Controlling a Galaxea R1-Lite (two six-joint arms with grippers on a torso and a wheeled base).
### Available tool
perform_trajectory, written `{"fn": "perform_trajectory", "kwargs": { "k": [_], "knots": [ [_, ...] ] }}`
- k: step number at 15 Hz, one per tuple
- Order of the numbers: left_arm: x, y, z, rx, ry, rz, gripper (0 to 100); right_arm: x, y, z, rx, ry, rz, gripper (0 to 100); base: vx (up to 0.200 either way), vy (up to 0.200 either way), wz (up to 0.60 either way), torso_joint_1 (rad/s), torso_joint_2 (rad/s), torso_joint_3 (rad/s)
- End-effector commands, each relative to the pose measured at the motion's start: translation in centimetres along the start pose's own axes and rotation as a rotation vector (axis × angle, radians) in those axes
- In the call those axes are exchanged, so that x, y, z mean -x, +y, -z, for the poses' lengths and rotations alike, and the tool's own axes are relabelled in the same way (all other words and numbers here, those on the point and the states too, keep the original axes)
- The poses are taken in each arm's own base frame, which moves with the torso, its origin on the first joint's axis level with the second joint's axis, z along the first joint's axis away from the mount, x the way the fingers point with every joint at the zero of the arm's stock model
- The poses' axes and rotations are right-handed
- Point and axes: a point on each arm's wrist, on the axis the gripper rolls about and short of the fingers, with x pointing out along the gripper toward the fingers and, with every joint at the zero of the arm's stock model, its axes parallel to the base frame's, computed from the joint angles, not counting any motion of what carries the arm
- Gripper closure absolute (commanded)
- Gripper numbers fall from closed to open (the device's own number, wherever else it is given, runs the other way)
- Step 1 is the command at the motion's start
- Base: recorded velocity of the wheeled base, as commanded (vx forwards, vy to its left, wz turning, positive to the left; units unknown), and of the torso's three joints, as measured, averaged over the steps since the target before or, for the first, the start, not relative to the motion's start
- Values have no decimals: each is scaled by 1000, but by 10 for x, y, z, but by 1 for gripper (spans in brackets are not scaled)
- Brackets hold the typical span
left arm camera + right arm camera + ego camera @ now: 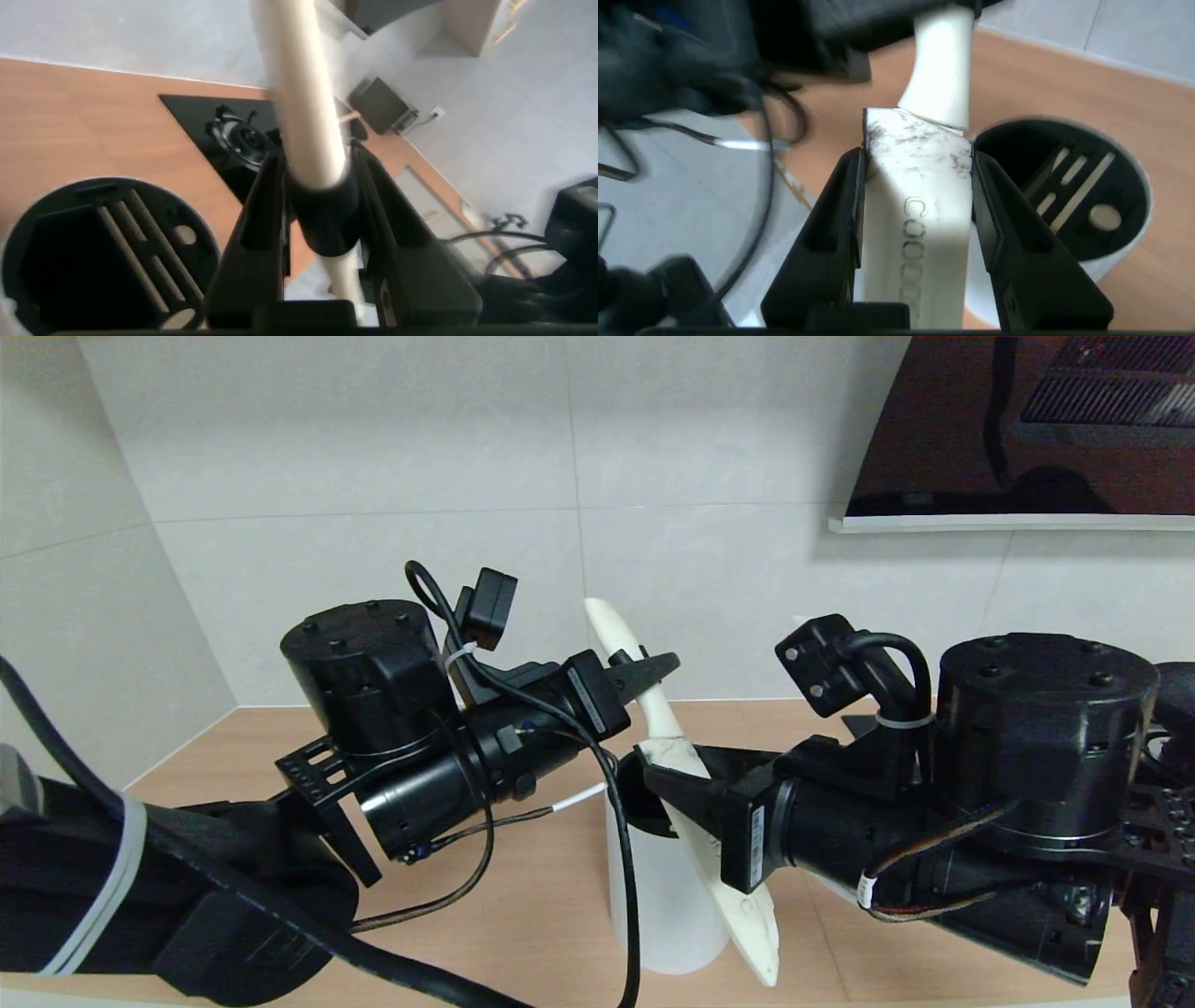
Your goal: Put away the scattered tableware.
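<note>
The left pincer (649, 677) is clamped on the rounded cream handle of a white knife (665, 714), which hangs in the air, slanting from 11 o'clock down to 5 o'clock above the pale wood bench (523, 859). At 6 o'clock beneath it stands a matte white cylindrical holder (663, 915) with a black slotted insert whose empty slots show pale, its rim partly hidden by the arms. The right pincer (665, 770) grips the flat, dark-speckled blade just below the handle, and that wrist covers the blade's middle.
</note>
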Motion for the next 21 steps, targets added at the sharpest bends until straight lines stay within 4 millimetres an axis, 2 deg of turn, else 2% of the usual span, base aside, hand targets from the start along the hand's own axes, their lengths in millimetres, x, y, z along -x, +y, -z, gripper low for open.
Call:
{"fn": "perform_trajectory", "kwargs": {
  "k": [1,7,8,10,14,17,18,20,21],
  "knots": [
    [1,-2,-2,15,-6,8,100,0,0,0,-1,-2,0,100,0,0,0,0,0,0],
    [2,-4,-4,28,-10,15,100,0,-2,-2,-4,-19,7,100,0,0,0,0,0,0],
    [1,-5,-5,27,-15,17,100,0,-2,-2,-4,-19,7,0,0,0,0,0,0,0],
    [1,-7,-6,24,-19,19,100,0,-2,-2,-4,-19,7,0,0,0,0,0,0,0],
    [10,-27,-23,16,-49,10,100,9,-6,-10,-9,-52,20,0,0,0,0,0,0,0],
    [19,-56,-56,-20,-152,-108,100,25,-25,-31,-20,-130,74,0,0,0,0,0,0,0],
    [20,-65,-68,-52,-186,-198,100,29,-35,-37,-24,-154,108,0,0,0,0,0,0,0],
    [17,-78,-80,-119,-223,-292,100,34,-48,-44,-29,-180,159,0,0,0,0,0,0,0],
    [15,-80,-75,-167,-216,-315,100,35,-51,-45,-28,-184,171,0,0,0,0,0,0,0]
  ]
}}
